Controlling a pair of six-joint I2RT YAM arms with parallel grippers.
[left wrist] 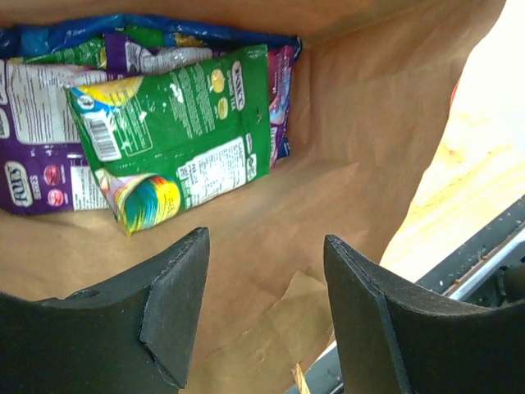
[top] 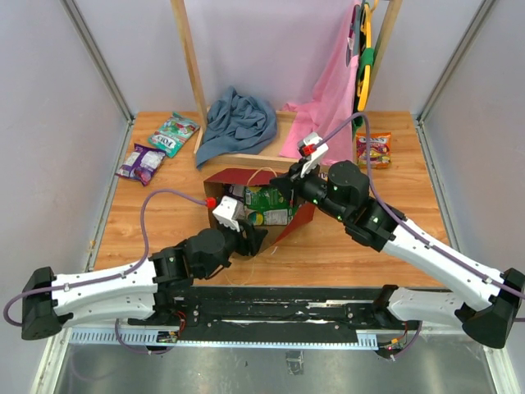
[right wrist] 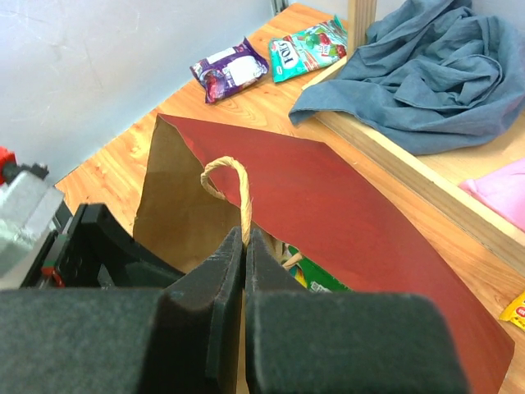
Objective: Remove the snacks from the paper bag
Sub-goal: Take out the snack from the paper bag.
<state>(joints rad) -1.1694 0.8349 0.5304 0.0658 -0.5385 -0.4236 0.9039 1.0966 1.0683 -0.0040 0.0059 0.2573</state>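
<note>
Pulling the thin twine handle (right wrist: 234,176), pinched between the closed right fingers (right wrist: 244,246), could tear the red paper bag (right wrist: 328,189). The left fingers (left wrist: 267,238), spread open inside the bag, may snag its brown wall short of the green shiny snack packet (left wrist: 189,131) deep inside.

Left fingers (left wrist: 164,305) spread apart, right fingers (right wrist: 215,289) pinched tightly together

purple packet (left wrist: 49,176): cut off left | yellow packet (right wrist: 515,310): cut off right
</note>
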